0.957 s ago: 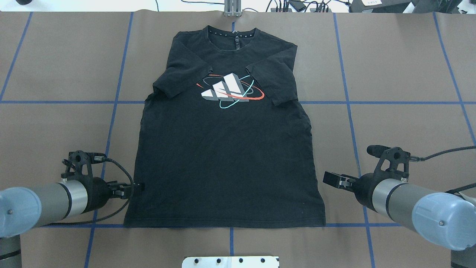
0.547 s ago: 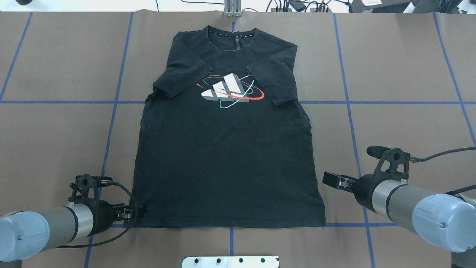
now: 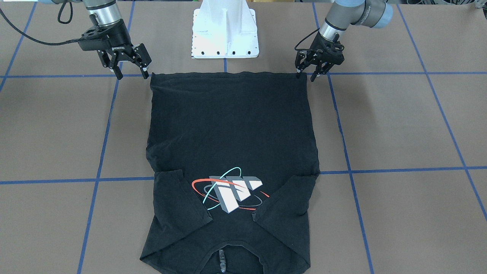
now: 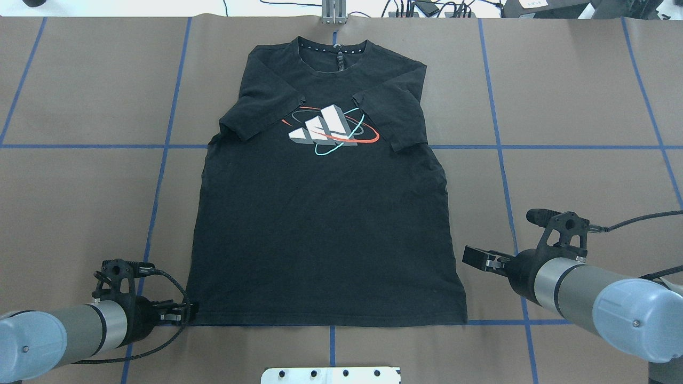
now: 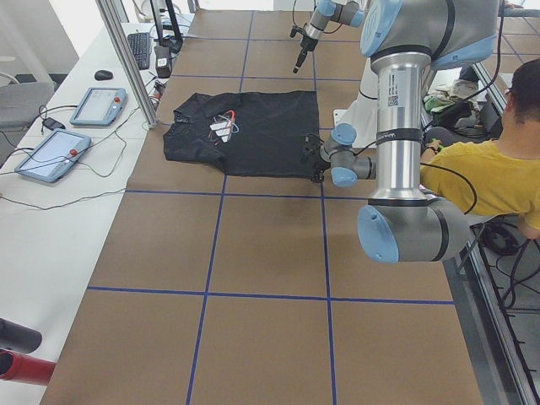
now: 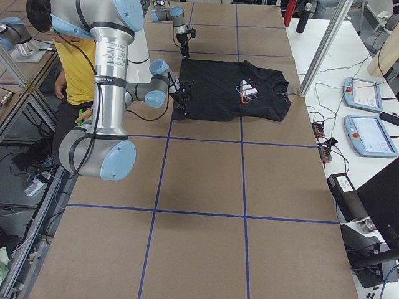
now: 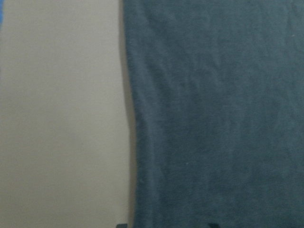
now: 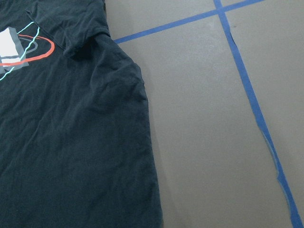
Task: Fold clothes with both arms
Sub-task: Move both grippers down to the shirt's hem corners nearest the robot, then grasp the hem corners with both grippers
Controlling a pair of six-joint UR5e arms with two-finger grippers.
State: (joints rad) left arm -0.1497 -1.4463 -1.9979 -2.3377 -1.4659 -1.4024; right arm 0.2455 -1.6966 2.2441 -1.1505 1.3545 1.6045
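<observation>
Gripper, left (image 4: 189, 313): jaws spread, now at the near left hem corner of the T-shirt (image 4: 325, 229), having slid down along the side edge within the last second; a corner pinch looks to be next. Gripper, right (image 4: 473, 257): spread, unmoved, just beside the opposite edge, short of its hem corner. T-shirt: black, face-up, flat on the tabletop (image 4: 576, 106), sleeves folded inward beside the white graphic.

The brown tabletop (image 4: 576, 80) is marked with blue tape (image 4: 560, 146) in a grid of large squares. A black shirt (image 4: 325, 229) lies flat at its centre, print up, collar toward 12 o'clock. The hem runs along a tape line toward 6 o'clock, and both sleeves are folded in over the chest. A white bolted base plate (image 4: 331, 375) sits at 6 o'clock, near the hem but not touching it.
</observation>
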